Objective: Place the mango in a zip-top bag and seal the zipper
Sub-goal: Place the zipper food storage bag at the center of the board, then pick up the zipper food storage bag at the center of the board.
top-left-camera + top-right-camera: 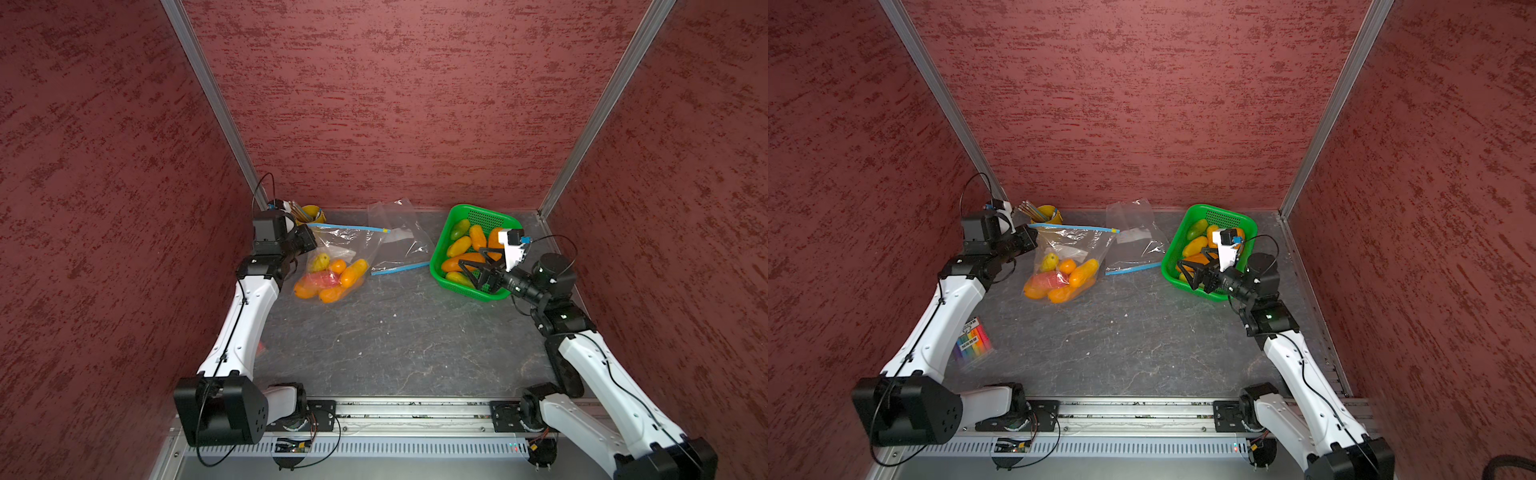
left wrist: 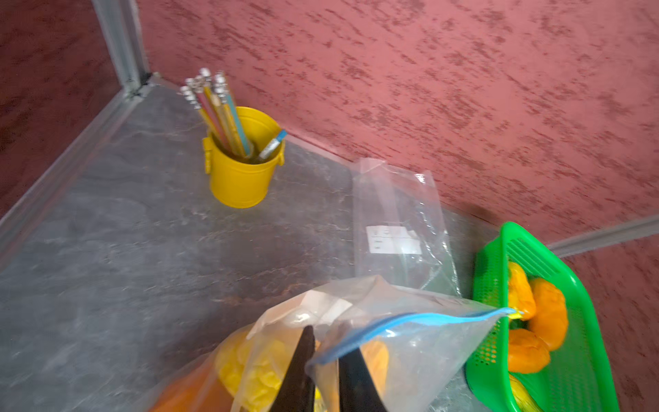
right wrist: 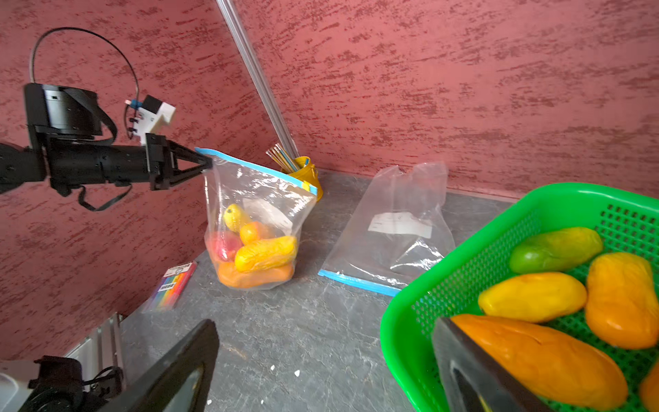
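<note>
A clear zip-top bag (image 1: pixel 332 266) (image 3: pixel 256 221) stands at the back left with several mangoes inside, yellow, orange and red. Its blue zipper (image 1: pixel 349 227) runs as one line to a yellow slider. My left gripper (image 3: pixel 208 164) (image 2: pixel 330 339) is at the bag's top corner, jaws narrowly open, the corner lying in the gap. My right gripper (image 1: pixel 469 257) (image 3: pixel 326 323) is wide open and empty at the front rim of the green basket (image 1: pixel 446 232). One of its fingers is over an orange mango (image 3: pixel 535 356) and the other over the table.
An empty zip-top bag (image 1: pixel 399 241) lies flat between the filled bag and the basket. A yellow bucket of pencils (image 2: pixel 242 167) stands in the back left corner. A pack of coloured markers (image 1: pixel 973 338) lies beside the left arm. Red walls enclose three sides.
</note>
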Robot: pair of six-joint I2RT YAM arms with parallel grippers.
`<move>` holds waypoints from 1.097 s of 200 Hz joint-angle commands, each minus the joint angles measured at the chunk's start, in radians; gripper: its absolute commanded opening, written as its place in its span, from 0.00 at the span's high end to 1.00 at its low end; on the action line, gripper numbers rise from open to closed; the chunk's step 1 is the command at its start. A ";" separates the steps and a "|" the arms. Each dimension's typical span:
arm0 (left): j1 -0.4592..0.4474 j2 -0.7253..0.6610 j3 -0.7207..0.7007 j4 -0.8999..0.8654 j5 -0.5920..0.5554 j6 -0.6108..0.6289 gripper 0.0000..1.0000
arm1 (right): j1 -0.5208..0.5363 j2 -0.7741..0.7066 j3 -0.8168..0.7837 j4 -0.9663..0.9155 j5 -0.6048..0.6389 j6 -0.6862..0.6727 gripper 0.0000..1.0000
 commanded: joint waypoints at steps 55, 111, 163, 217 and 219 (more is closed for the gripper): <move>0.028 -0.121 0.092 -0.084 -0.060 0.073 0.35 | -0.001 -0.043 -0.065 0.047 0.054 0.073 0.01; -0.145 -0.162 0.011 -0.001 0.181 0.108 0.35 | -0.002 0.014 -0.125 0.168 -0.011 0.143 0.01; -0.478 0.030 0.098 -0.088 0.158 0.300 0.30 | -0.002 0.048 -0.110 0.120 0.015 0.150 0.01; -0.666 0.490 0.413 -0.250 0.030 0.477 0.29 | -0.001 -0.016 -0.121 0.046 0.093 0.152 0.01; -0.670 0.507 0.422 -0.251 0.025 0.479 0.29 | -0.001 -0.020 -0.121 0.043 0.097 0.153 0.01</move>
